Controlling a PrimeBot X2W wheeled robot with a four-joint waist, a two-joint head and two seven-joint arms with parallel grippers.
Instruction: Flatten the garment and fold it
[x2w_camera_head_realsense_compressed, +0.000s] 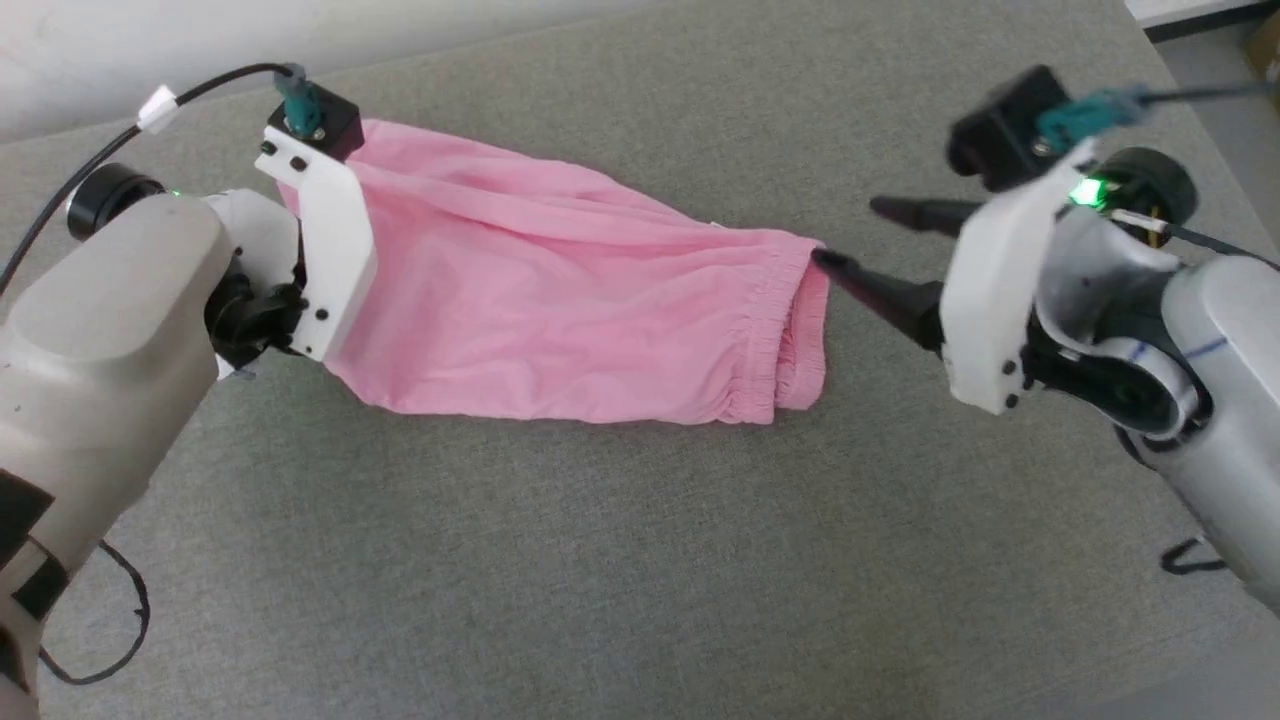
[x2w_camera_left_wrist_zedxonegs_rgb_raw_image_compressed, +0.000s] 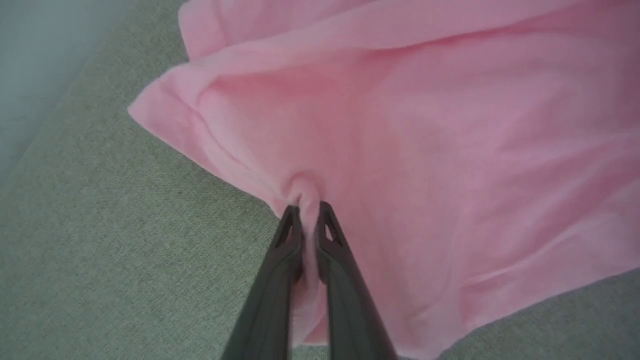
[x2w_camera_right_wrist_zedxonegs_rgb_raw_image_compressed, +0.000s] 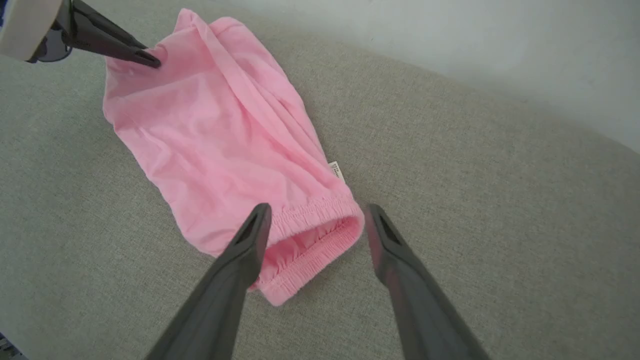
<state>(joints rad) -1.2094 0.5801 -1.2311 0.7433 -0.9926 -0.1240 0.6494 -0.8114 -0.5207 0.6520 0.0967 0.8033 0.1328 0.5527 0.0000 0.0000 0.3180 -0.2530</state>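
Item: garment, pink, on bench. Left gripper: pinching garment edge. Right gripper: spread, in the air short of waistband. You close on both waistband layers, then draw taut, low.

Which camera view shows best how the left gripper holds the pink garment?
The left wrist view: the left gripper is shut on a pinch of the garment at its edge, seen close. The right wrist view shows the same fingertips small, at the garment's far end. In the head view the white wrist bracket hides the fingers.
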